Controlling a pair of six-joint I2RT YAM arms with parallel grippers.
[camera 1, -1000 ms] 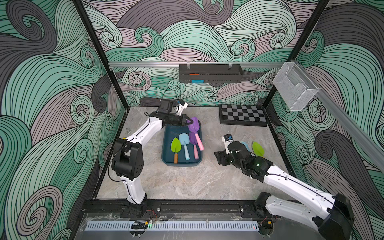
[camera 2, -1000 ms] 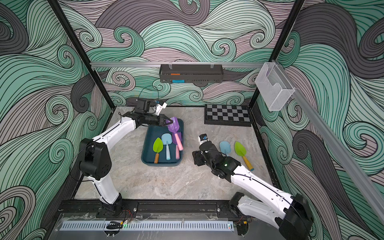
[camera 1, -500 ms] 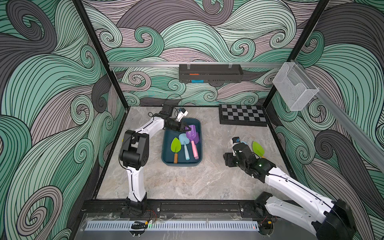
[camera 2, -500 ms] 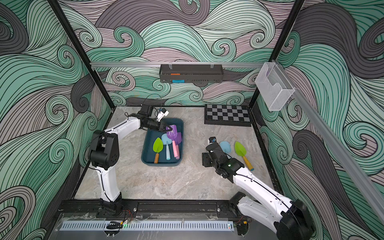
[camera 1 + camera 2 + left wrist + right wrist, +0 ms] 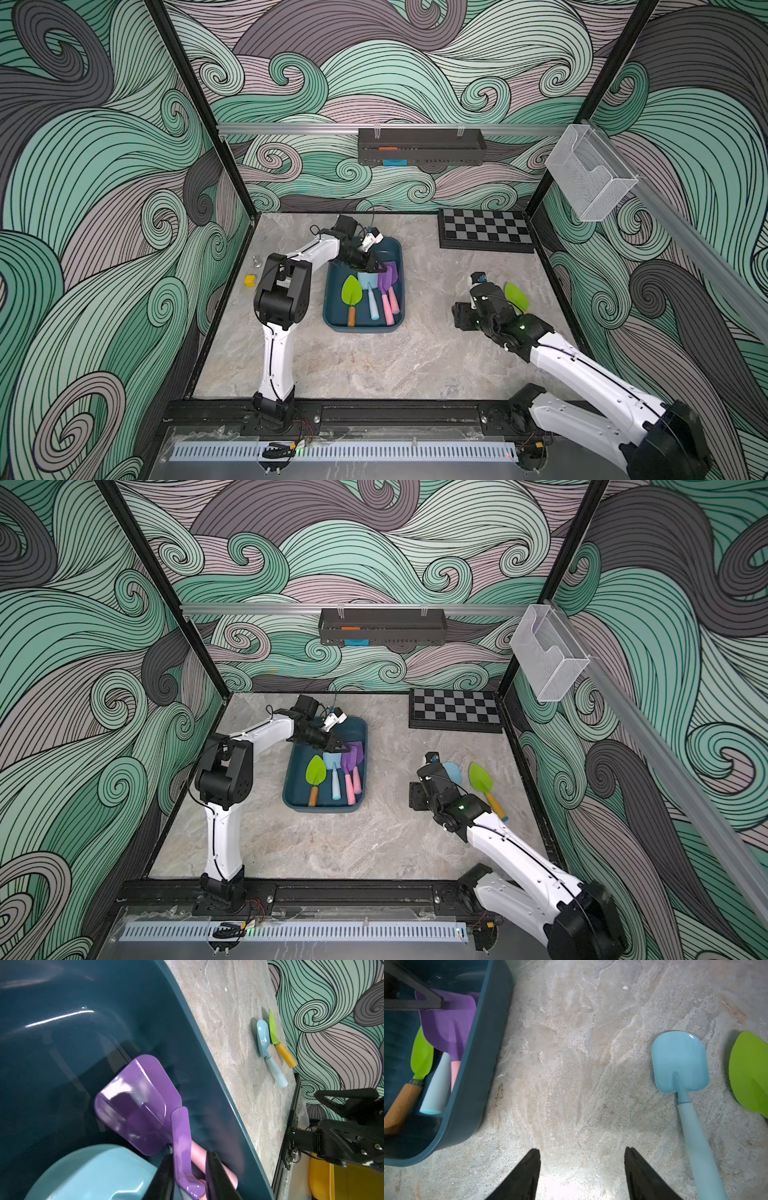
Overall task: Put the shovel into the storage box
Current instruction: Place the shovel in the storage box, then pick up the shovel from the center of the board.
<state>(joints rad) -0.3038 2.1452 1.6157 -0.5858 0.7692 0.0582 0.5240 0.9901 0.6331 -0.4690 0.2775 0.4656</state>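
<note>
purple shovel (image 5: 137,1103) sits in storage box (image 5: 361,330), left gripper (image 5: 188,1156) hold unclear, right gripper (image 5: 582,1150) released; blue shovel (image 5: 454,771), green shovel (image 5: 480,777) wait at three o'clock.

Swirl-patterned walls (image 5: 374,62), grey marble floor (image 5: 353,365)

Checkerboard (image 5: 484,230), hanging black tray (image 5: 419,146), mesh basket (image 5: 590,176)

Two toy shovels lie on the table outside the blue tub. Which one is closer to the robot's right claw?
The light-blue shovel. The green-bladed one lies beyond it, on its far side from the claw.
</note>
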